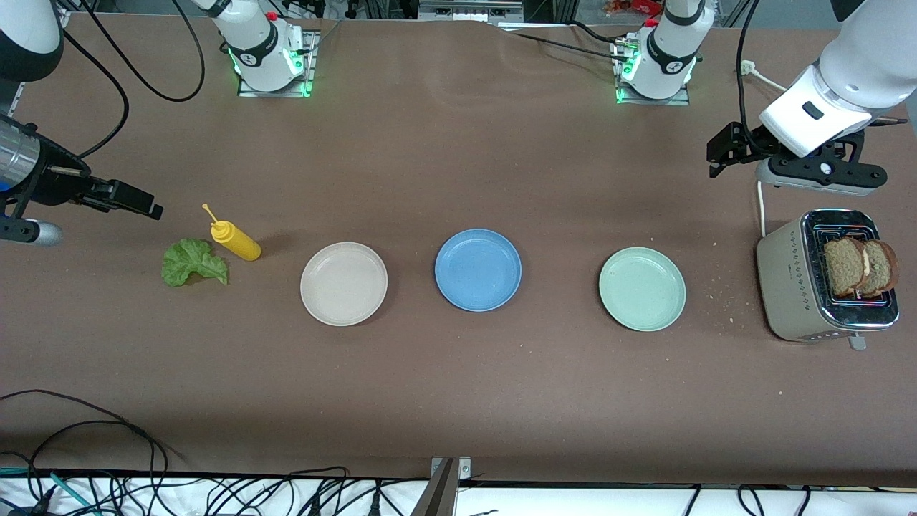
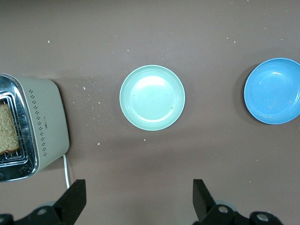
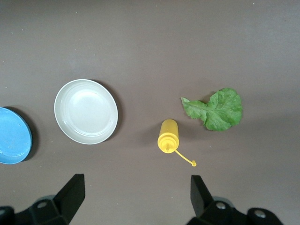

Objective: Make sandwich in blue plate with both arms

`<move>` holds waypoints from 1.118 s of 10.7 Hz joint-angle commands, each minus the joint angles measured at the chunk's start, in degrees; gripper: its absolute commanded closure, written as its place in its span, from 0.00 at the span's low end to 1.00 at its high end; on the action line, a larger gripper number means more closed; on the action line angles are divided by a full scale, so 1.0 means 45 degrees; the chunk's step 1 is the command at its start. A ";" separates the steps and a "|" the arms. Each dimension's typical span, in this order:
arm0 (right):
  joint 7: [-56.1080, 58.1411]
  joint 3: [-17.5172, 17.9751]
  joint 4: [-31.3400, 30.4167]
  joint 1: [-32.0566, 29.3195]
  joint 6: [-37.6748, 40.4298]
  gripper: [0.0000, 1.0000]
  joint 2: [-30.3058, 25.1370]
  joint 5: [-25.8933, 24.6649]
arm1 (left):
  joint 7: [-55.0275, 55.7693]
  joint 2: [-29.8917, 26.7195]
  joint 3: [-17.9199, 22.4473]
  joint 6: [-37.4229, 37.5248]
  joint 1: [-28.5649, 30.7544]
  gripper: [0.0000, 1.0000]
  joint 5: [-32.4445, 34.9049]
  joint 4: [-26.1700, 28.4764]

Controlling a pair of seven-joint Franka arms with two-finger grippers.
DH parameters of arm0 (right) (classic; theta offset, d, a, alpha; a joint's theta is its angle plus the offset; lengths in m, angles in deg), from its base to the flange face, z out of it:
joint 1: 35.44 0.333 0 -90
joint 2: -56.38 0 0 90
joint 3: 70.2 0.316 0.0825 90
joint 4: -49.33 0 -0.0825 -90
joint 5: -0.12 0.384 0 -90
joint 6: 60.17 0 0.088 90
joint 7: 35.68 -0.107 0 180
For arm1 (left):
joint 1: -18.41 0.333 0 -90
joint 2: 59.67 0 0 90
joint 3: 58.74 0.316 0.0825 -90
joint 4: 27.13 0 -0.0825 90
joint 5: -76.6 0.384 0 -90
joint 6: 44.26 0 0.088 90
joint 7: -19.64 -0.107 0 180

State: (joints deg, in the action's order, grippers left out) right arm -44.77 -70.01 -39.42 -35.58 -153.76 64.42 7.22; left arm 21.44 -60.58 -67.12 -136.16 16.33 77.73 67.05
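The blue plate (image 1: 478, 269) (image 2: 273, 90) (image 3: 11, 136) lies bare at the table's middle. Two brown bread slices (image 1: 860, 267) (image 2: 7, 129) stand in the toaster (image 1: 791, 287) (image 2: 47, 122) at the left arm's end. A ruffled green lettuce leaf (image 1: 193, 263) (image 3: 215, 109) lies flat at the right arm's end. My left gripper (image 1: 722, 153) (image 2: 139, 197) hangs open over bare table beside the toaster, holding nothing. My right gripper (image 1: 136, 202) (image 3: 136, 197) hangs open over bare table beside the lettuce, with nothing between its fingers.
A beige plate (image 1: 344, 283) (image 3: 86, 111) and a pale green plate (image 1: 642, 288) (image 2: 152, 97) flank the blue one. A yellow squeeze bottle (image 1: 235, 241) (image 3: 168, 136) stands upright next to the lettuce. Crumbs lie scattered by the toaster. Cables hang below the table's near edge.
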 commanded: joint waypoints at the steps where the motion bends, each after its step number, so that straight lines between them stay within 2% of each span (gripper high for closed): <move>1: 0.0010 0.0076 0.0153 -0.0104 -0.0004 0.00 0.0069 0.0238 | -0.0304 0.0161 -0.0072 0.0307 0.0149 0.00 -0.0272 -0.0403; 12: -0.0009 0.0096 0.0211 -0.0085 0.0035 0.00 0.0069 0.0005 | -0.0304 0.0161 -0.0072 0.0307 0.0149 0.00 -0.0272 -0.0422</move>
State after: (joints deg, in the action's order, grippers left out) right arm -44.77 -70.02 -39.42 -35.62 -153.77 64.43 7.22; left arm 21.44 -60.57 -67.12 -136.16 16.33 77.73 67.05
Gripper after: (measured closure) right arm 0.000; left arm 0.000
